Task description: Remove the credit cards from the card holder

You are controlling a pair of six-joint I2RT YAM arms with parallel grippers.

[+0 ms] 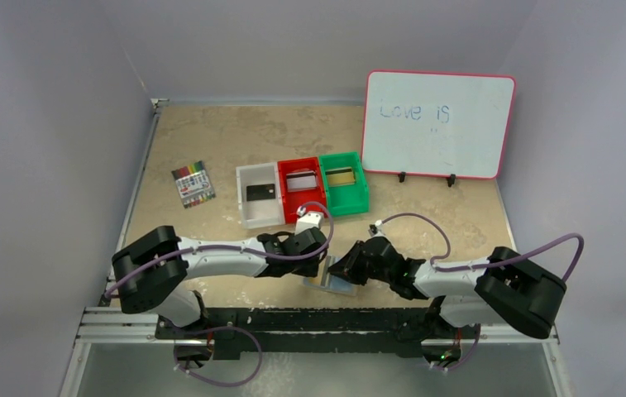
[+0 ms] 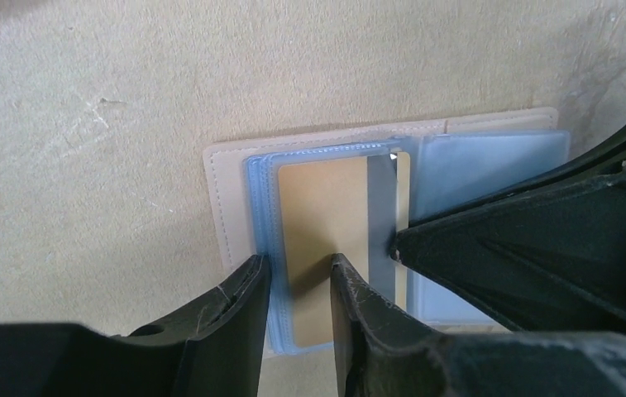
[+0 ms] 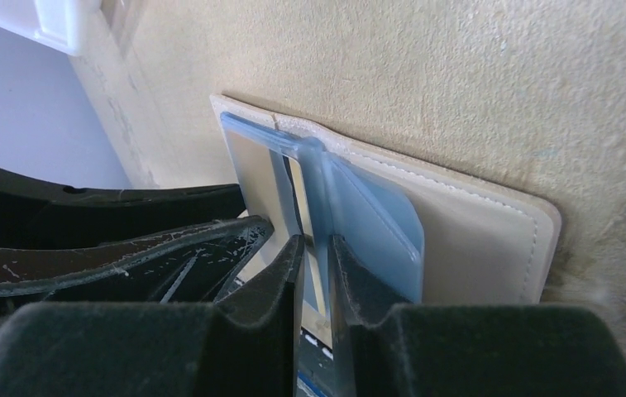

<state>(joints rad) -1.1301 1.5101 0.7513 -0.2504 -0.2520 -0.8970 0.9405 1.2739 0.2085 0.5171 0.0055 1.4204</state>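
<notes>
The card holder lies open on the table between both grippers, beige outside with blue plastic sleeves. A tan credit card with a grey stripe sits in the left sleeve. My left gripper stands open, one finger at the sleeve's left edge and the other on the card. My right gripper is slightly open over the blue sleeve, and its tip rests by the card's stripe. Further credit cards lie in bins: black, silver and gold.
A white bin, a red bin and a green bin stand in a row behind the grippers. A pack of coloured markers lies at the left. A whiteboard stands at the back right.
</notes>
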